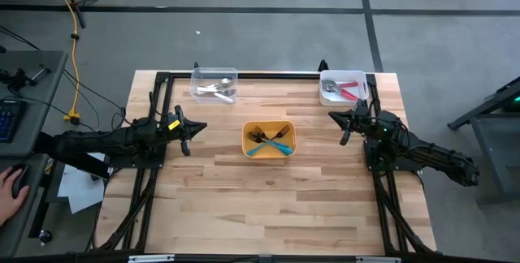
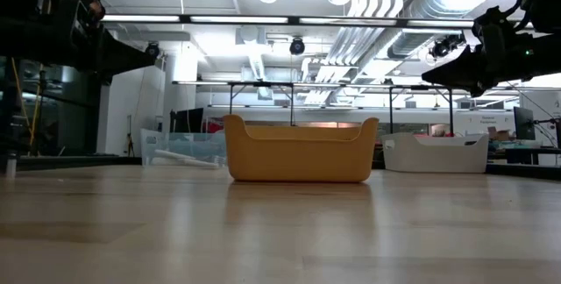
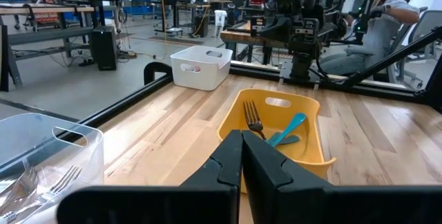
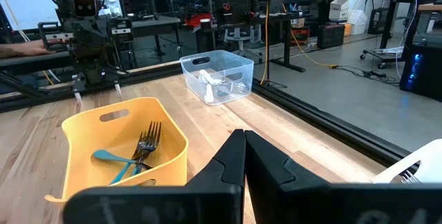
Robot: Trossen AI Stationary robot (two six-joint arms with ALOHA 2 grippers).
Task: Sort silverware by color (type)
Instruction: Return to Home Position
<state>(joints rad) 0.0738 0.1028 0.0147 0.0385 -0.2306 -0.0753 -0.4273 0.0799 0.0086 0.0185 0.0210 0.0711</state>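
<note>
Fingers [image 3: 224, 165] of the left gripper [image 3: 242, 140] were pressed together with nothing between them. Same on the right gripper [image 4: 244, 140]: fingers [image 4: 262, 165] clenched, empty. Both arms sat folded low at the sides of the bench [image 1: 268, 206], with the grippers raised off the wood and aimed inward at the yellow bin [image 1: 246, 141] in the middle. Left gripper was to its left, right gripper to its right, each apart from it. Silverware was all in bins:
- teal-handled forks [image 1: 262, 149] in the yellow bin
- red-handled forks [image 1: 351, 89] in the white bin [image 1: 345, 73] at the back right corner
- pale forks [image 1: 218, 91] in the transparent bin [image 1: 214, 71] at the back left

A person's hand [image 1: 11, 183] lay at a desk left of the bench.
</note>
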